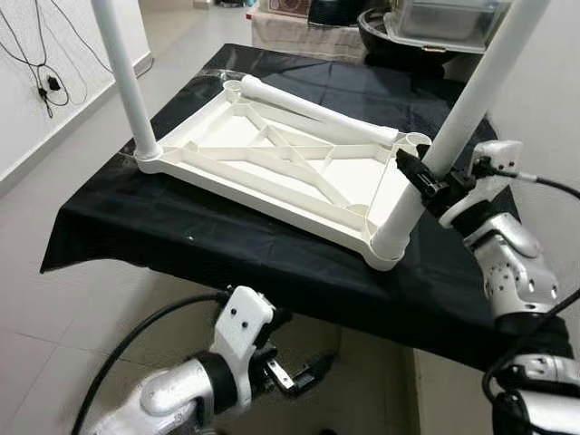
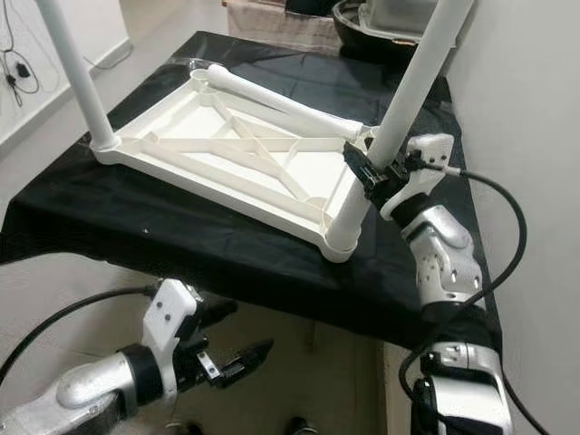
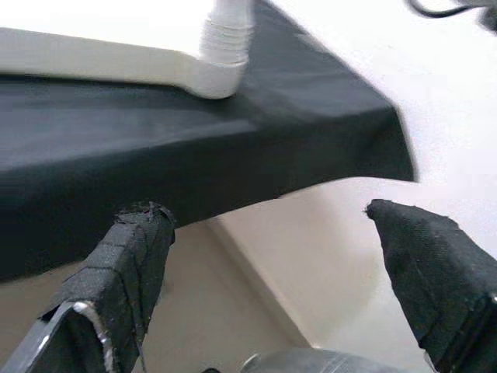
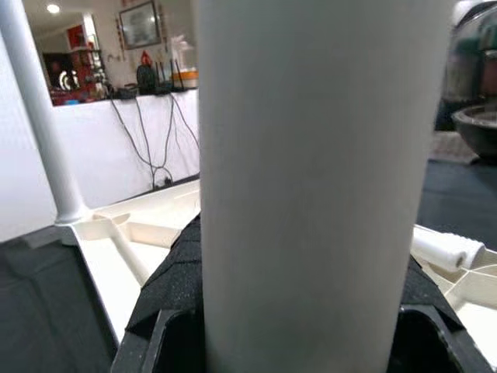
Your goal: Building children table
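A white plastic table top (image 1: 237,187) lies upside down on a black-covered surface (image 1: 181,237). One white leg (image 1: 125,82) stands in its near left corner socket. Another leg (image 1: 473,95) stands tilted in the near right corner, and my right gripper (image 1: 424,178) is shut around it low down; that leg (image 4: 311,155) is close up in the right wrist view. A third leg (image 1: 317,111) lies loose across the far side of the top. My left gripper (image 1: 304,372) hangs open below the front edge of the surface, its fingers (image 3: 132,260) wide apart and holding nothing.
A dark basin and a clear lidded container (image 1: 439,23) stand at the back right. A white wall runs close along the right side. On the left wall hang black cables (image 1: 41,72). Tiled floor (image 1: 54,308) lies to the left and in front.
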Controlling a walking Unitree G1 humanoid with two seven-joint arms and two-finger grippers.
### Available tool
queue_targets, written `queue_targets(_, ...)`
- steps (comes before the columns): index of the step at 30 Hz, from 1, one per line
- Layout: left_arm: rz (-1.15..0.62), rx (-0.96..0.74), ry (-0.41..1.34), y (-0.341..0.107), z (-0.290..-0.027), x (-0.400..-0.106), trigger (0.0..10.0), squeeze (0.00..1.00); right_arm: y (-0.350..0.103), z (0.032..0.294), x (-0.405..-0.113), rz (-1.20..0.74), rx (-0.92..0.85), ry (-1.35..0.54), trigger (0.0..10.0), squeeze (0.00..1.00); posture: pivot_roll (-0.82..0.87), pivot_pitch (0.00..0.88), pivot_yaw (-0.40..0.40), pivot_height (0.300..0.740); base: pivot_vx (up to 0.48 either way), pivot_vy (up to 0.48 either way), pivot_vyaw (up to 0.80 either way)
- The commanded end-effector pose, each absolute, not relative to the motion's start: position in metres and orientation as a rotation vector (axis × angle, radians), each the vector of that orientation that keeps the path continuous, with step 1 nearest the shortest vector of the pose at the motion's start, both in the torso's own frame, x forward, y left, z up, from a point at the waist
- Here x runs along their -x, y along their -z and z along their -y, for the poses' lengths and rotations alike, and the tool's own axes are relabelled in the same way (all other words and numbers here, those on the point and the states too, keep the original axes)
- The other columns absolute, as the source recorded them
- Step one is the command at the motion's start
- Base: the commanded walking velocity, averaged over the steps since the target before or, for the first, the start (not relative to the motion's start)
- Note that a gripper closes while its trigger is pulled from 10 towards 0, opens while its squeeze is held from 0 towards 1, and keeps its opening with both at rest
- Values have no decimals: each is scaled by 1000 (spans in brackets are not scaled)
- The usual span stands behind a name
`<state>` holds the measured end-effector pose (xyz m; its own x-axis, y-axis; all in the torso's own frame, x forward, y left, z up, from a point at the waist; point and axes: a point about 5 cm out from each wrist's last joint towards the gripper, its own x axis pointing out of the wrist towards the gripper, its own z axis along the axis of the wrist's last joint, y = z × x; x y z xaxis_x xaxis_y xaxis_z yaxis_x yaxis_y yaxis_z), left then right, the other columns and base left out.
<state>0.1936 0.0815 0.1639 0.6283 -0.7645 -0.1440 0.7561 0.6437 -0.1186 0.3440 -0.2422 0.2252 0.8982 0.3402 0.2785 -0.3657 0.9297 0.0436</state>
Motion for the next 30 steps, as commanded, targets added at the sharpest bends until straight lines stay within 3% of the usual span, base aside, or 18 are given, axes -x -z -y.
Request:
queue_targets(1, -203, 50, 888, -161, -80, -192, 10000, 0, -173, 238, -341, 53, -138, -332, 10000, 0, 199, 214, -50, 740, 0, 0, 0)
queue_targets(5, -201, 47, 888, -161, -80, -193, 10000, 0, -170, 228, -338, 46, -108, -303, 10000, 0, 196, 215, -48, 740, 0, 0, 0)
queue_targets(12, -197, 47, 888, -162, -79, -195, 10000, 0, -171, 230, -344, 27, -94, 90, 10000, 0, 197, 219, -46, 740, 0, 0, 0)
queue_targets(30, -188, 45, 880, -161, -79, -199, 10000, 0, -184, 201, -350, -22, -100, 453, 10000, 0, 189, 222, -50, 740, 0, 0, 0)
